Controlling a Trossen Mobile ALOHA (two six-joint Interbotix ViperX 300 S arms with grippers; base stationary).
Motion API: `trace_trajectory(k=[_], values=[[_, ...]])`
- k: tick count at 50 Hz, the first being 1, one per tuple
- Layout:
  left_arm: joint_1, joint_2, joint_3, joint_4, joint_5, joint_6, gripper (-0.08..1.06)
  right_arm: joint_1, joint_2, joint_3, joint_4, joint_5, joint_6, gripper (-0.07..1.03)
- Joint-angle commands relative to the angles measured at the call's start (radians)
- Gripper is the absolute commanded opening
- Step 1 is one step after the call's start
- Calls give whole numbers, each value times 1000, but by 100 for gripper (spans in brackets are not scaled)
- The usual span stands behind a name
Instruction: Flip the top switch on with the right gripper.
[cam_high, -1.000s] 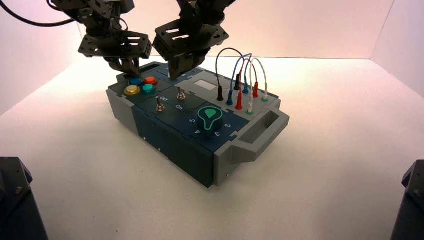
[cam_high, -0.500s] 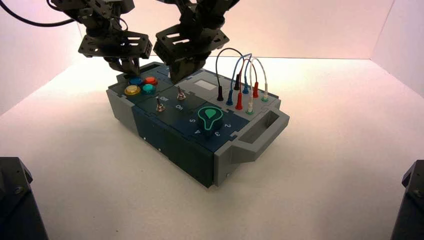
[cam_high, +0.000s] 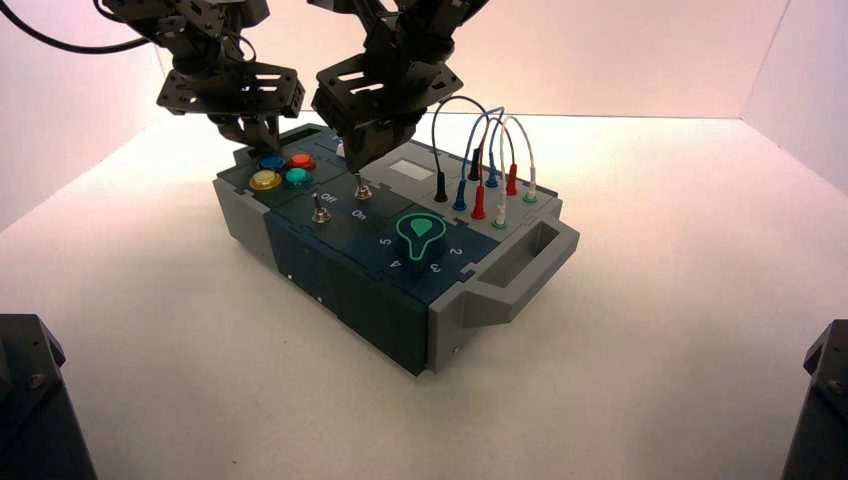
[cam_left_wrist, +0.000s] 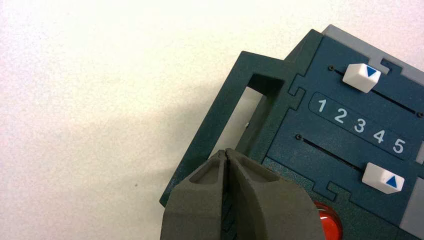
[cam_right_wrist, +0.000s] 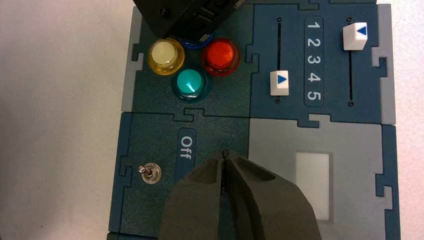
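The top switch (cam_high: 363, 186) is a small silver toggle on the box's dark panel, behind the "Off" and "On" lettering. My right gripper (cam_high: 358, 165) hangs just above and behind it, shut, with nothing between its fingers. In the right wrist view the right gripper (cam_right_wrist: 224, 153) covers that toggle, its tips beside the "Off" label (cam_right_wrist: 186, 147). The other toggle (cam_right_wrist: 149, 173) shows uncovered on the far side of the label. My left gripper (cam_high: 256, 137) is shut and waits over the box's far left corner, and the left wrist view shows the left gripper (cam_left_wrist: 226, 151) above the box's handle opening.
Yellow (cam_right_wrist: 165, 56), red (cam_right_wrist: 220, 55) and teal (cam_right_wrist: 189, 83) push buttons sit near the left gripper. Two white sliders (cam_right_wrist: 279, 82) (cam_right_wrist: 354, 35) flank the numbers 1 to 5. A green dial (cam_high: 421, 230) and looped wires (cam_high: 485, 150) stand to the right of the switches.
My right gripper has come down and slightly nearer, closing in on the top switch. The left arm has not moved.
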Motion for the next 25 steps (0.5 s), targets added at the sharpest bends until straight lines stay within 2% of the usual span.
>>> trace_trajectory(k=[1,25], values=[[-9,-20,-5,0,9,2,-3,3,-26,-2,2,8,2,-2],[-8,-21,-2,0,12,2,-3,3,-51,31,3,9,3,-2]])
